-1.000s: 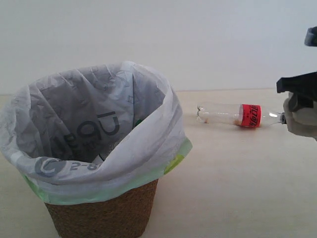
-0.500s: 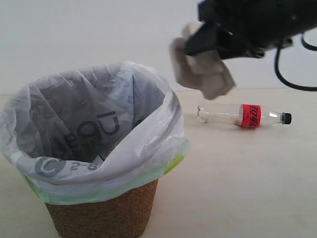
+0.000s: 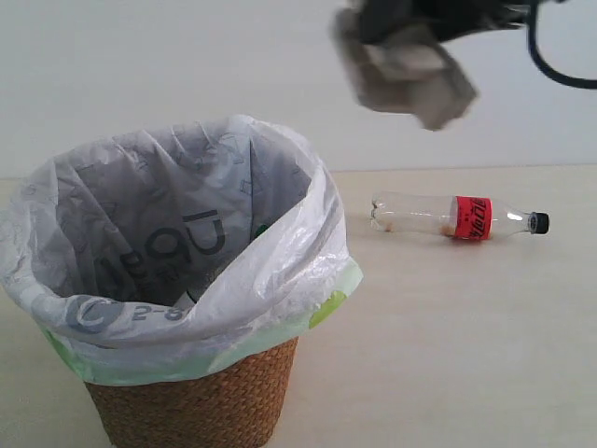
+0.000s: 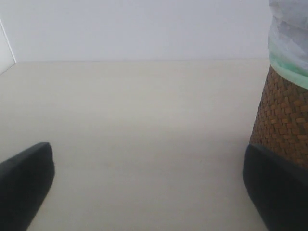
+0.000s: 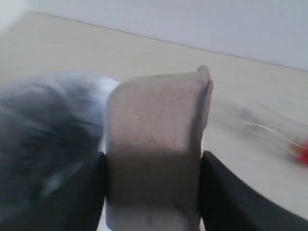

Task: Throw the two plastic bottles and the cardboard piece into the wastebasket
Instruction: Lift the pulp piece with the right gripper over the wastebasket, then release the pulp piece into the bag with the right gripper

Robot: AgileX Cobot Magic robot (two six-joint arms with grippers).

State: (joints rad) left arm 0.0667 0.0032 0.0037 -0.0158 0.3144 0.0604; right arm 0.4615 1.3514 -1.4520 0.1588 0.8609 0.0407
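Note:
My right gripper (image 3: pixel 410 33) hangs high at the back, just right of the wastebasket (image 3: pixel 201 392), shut on the grey-beige cardboard piece (image 3: pixel 406 79). In the right wrist view the cardboard piece (image 5: pixel 154 144) fills the gap of the gripper (image 5: pixel 153 192), with a black finger (image 5: pixel 77 197) tight against each side. One plastic bottle (image 3: pixel 457 217), clear with a red label and black cap, lies on the table to the right of the basket. A second bottle is partly in view inside the basket. My left gripper (image 4: pixel 149 192) stands open low over bare table, with the wicker wall of the wastebasket (image 4: pixel 284 115) beside it.
The basket's white bag (image 3: pixel 168 233) with grey lettering spills wide over the rim. A pale wall runs behind the beige table (image 3: pixel 466 355). In the right wrist view the bag (image 5: pixel 43 134) and the bottle (image 5: pixel 269 130) are blurred.
My right gripper has carried the cardboard piece up from the right edge and leftward, to high beside the basket. The bottle and the basket have not moved.

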